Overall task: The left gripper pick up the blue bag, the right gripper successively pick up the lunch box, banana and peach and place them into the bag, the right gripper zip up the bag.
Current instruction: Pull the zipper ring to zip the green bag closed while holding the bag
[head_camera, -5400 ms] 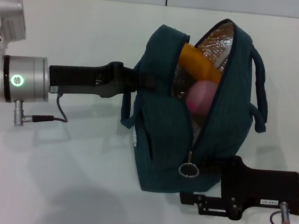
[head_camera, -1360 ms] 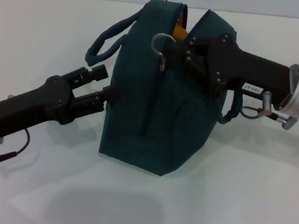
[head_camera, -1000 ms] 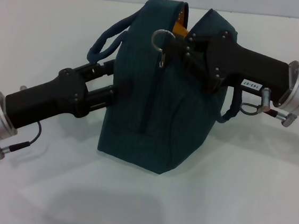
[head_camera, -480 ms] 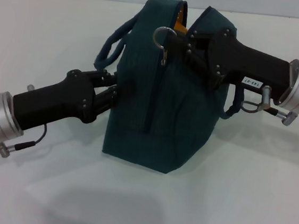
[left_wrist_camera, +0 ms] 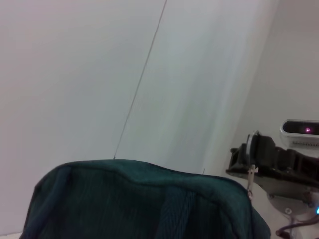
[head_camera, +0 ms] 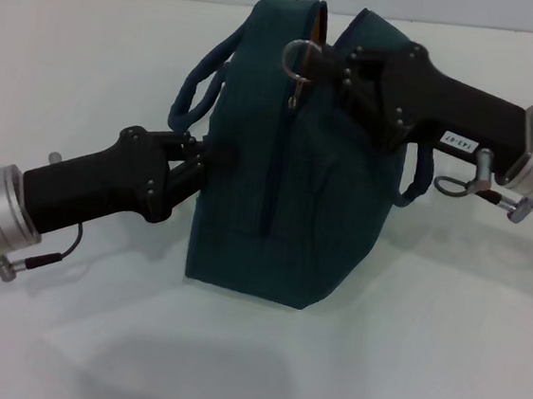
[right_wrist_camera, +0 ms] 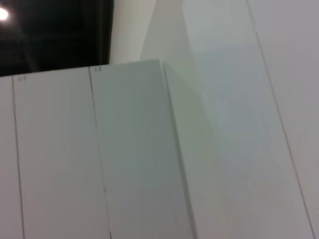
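The blue bag (head_camera: 289,164) stands upright on the white table, its top opening nearly zipped shut. Only a thin orange sliver (head_camera: 324,20) shows in the gap; I cannot tell if it is the banana. The lunch box and peach are hidden. My left gripper (head_camera: 202,157) is shut on the bag's left side, just below a loop handle (head_camera: 197,92). My right gripper (head_camera: 330,65) is at the bag's top, shut on the zip pull, whose metal ring (head_camera: 299,55) sticks out beyond the fingertips. The left wrist view shows the bag's top (left_wrist_camera: 139,194) and the right gripper (left_wrist_camera: 261,154) beyond it.
The white table (head_camera: 422,349) spreads around the bag, with a wall seam behind it. The bag's second handle (head_camera: 416,182) hangs under the right arm. The right wrist view shows pale wall panels (right_wrist_camera: 149,149) and a dark ceiling area with a light.
My left gripper moved in to the bag's left side and closed on it. My right gripper shifted slightly right with the zip pull, and the bag's opening narrowed.
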You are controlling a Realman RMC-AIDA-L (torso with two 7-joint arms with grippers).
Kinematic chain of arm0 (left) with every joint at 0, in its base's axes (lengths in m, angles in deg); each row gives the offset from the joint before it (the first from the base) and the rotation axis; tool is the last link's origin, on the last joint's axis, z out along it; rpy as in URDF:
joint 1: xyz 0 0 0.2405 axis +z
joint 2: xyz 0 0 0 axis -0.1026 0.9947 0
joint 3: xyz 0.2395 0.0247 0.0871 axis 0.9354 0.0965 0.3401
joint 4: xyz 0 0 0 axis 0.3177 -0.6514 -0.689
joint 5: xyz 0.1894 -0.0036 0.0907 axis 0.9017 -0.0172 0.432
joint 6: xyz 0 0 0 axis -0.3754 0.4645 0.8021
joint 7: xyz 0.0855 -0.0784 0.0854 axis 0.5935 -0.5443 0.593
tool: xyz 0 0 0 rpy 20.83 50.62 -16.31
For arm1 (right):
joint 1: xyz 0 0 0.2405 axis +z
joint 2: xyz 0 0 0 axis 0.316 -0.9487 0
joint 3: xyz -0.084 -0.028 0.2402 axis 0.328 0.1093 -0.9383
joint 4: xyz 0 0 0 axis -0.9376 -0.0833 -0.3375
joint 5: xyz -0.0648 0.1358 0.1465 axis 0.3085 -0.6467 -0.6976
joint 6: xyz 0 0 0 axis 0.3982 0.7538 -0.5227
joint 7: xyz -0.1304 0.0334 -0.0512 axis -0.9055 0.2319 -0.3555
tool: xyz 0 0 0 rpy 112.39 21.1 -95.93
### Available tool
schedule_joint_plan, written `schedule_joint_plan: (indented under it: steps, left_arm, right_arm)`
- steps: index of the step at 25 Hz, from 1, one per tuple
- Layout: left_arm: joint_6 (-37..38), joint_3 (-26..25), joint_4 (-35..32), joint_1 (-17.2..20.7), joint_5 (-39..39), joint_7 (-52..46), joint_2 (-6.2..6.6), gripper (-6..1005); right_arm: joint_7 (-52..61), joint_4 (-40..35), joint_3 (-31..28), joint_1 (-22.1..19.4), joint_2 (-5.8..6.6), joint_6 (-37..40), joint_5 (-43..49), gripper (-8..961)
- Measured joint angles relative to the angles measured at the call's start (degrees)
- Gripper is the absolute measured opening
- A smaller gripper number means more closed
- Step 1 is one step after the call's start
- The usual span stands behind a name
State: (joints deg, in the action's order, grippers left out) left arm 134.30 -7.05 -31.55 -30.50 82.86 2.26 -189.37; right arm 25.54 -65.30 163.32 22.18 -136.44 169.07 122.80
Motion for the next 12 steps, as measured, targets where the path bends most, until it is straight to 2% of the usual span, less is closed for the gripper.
schedule_joint_plan:
  steps: [5,12]
  left_arm:
    - [0.01,0.52,-0.01,-0.06,1.20,0.01,0.09,85]
    - [0.13,4.07,-0.35,-0.51,1.34,-0.07,0.26,66]
  right_arm:
    - [0.13,-0.48,-0.02,-0.99,0.26,0.27,-2.11,56]
    - [1.35,-0.77,-0.16,-1.29,0.39,-0.32,-3.01,59]
